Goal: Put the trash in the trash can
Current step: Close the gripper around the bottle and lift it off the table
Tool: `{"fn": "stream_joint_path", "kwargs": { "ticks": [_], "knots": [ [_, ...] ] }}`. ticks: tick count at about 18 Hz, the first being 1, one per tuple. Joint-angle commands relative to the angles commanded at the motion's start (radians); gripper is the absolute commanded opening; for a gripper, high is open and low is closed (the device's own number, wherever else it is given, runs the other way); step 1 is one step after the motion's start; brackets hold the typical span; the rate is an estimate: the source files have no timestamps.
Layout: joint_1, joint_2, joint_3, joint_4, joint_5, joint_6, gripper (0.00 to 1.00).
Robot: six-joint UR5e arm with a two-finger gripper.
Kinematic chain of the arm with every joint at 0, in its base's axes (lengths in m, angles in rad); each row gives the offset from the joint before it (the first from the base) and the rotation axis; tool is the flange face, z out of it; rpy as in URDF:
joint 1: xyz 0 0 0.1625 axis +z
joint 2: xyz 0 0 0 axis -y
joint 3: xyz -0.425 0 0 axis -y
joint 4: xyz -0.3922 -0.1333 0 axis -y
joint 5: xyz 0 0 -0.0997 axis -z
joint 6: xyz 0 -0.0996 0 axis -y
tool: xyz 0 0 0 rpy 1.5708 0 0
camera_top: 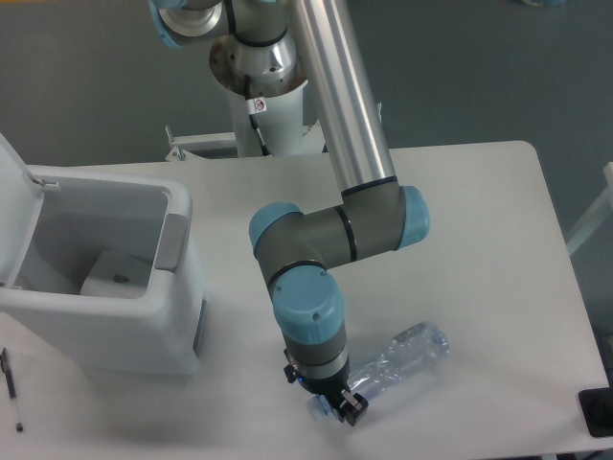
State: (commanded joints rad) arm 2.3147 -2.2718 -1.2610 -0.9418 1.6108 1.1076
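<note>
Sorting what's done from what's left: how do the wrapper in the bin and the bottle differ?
The paper wrapper is white and opaque; the bottle is clear. The wrapper lies inside the open trash can; the bottle is outside it, over the table, its cap end at the gripper. Both are trash.

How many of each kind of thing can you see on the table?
Bottles: 1, the clear bottle
Wrappers: 1, the white wrapper inside the bin
Bins: 1, the trash can
Pens: 1, the black pen
Total: 4
</note>
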Motion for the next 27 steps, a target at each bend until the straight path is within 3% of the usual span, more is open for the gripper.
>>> {"fn": "stream_joint_path", "kwargs": {
  "ticks": [11,27],
  "knots": [
    [0.023,0.038,0.045,0.0,-0.305,-0.17,0.5],
    [0.12,0.244,0.029,-0.005,-0.825,-0.393,0.5]
  ]
}}
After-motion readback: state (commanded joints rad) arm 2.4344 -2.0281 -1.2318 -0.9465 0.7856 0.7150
